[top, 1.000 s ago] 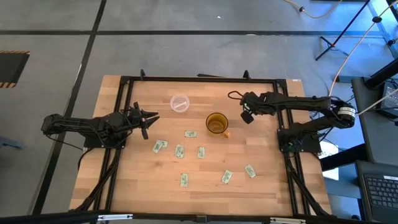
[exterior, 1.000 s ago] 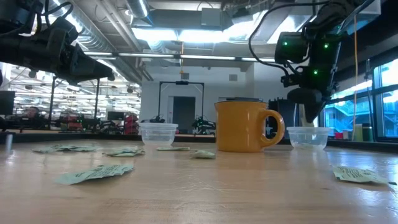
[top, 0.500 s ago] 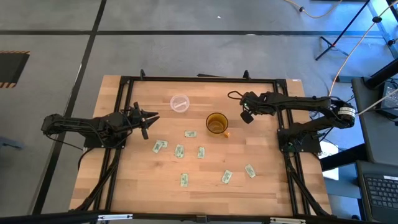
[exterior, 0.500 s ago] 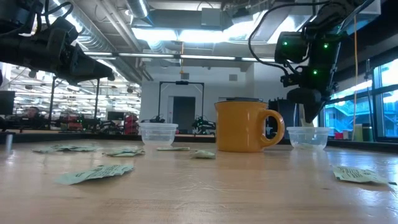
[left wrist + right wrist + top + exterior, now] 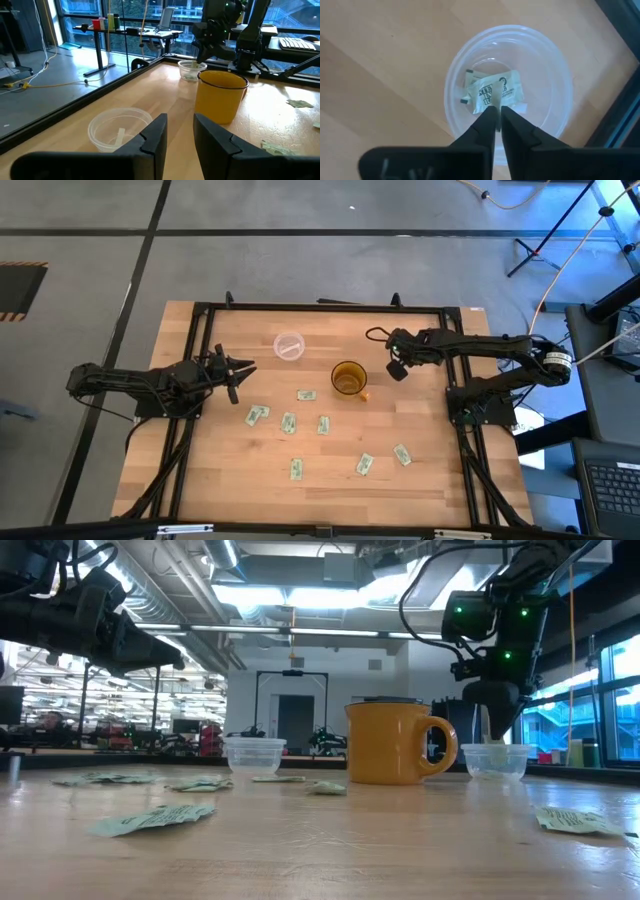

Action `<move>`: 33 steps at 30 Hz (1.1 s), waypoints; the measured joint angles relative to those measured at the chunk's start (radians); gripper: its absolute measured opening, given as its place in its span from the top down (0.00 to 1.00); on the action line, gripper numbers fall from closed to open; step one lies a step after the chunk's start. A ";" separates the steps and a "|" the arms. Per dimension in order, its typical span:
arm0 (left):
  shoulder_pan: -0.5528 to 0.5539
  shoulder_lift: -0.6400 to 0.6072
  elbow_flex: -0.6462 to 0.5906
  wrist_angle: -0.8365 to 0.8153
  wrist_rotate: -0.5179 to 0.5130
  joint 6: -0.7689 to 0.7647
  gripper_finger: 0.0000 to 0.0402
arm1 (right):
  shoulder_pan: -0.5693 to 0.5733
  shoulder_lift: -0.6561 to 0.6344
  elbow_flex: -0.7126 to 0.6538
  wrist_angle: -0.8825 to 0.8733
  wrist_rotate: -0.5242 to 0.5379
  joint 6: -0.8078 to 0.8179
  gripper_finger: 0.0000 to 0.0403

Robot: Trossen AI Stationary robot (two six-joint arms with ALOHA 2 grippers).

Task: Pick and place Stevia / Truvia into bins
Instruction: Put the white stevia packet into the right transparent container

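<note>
I see my right gripper (image 5: 496,114) hanging straight over a clear plastic cup (image 5: 545,75) near the table's far right side, just beyond the yellow mug (image 5: 348,378). Its fingers stand a narrow slit apart with a thin packet, seen edge-on, between them. Under the tips, a Truvia packet (image 5: 497,91) lies flat on the cup's bottom, overlapping a second packet (image 5: 470,85) beside it. From the low view the gripper's tips sit just above this cup's rim (image 5: 495,749).

My left gripper (image 5: 176,131) waits over the table's left side, above the surface, its fingers parted by a moderate gap and empty. It faces the other clear cup (image 5: 289,346), which stands toward the far edge, left of the mug; in the left wrist view a single packet leans inside that cup (image 5: 120,136).

Loose packets remain on the wooden table (image 5: 440,470): one just left of the mug (image 5: 306,395), four in a loose row nearer the middle (image 5: 257,415) (image 5: 288,422) (image 5: 323,425), and three more toward the near edge (image 5: 296,469) (image 5: 365,465) (image 5: 402,455). All lie flat and apart from each other, except two at the left that overlap. The small orange thing (image 5: 364,394) beside the mug's base is its handle.
</note>
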 joint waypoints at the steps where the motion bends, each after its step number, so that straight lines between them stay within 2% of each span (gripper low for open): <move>1: 0.000 0.000 0.000 0.000 0.000 0.000 0.78 | 0.000 0.000 0.000 0.000 -0.001 0.000 0.90; 11: 0.000 0.000 0.000 0.000 0.000 0.000 0.78 | 0.002 -0.004 0.001 -0.001 -0.003 0.005 0.71; 17: 0.000 0.000 0.000 0.000 0.000 0.000 0.78 | 0.065 -0.036 0.076 -0.026 -0.131 -0.003 0.70; 19: 0.000 0.000 0.000 0.000 0.000 0.000 0.78 | 0.101 -0.044 0.113 -0.026 -0.205 -0.023 0.70; 24: 0.000 0.000 0.000 0.000 0.000 0.000 0.78 | 0.239 -0.051 0.144 -0.029 -0.508 -0.139 0.70; 26: 0.000 0.000 0.000 0.000 0.000 0.000 0.78 | 0.313 -0.051 0.130 -0.029 -0.572 -0.154 0.70; 30: 0.000 0.000 0.000 0.000 0.000 0.000 0.78 | 0.466 -0.051 0.079 -0.016 -0.564 -0.053 0.70; 33: 0.000 0.000 0.000 0.000 0.000 0.000 0.78 | 0.588 -0.051 0.039 0.020 -0.518 0.070 0.70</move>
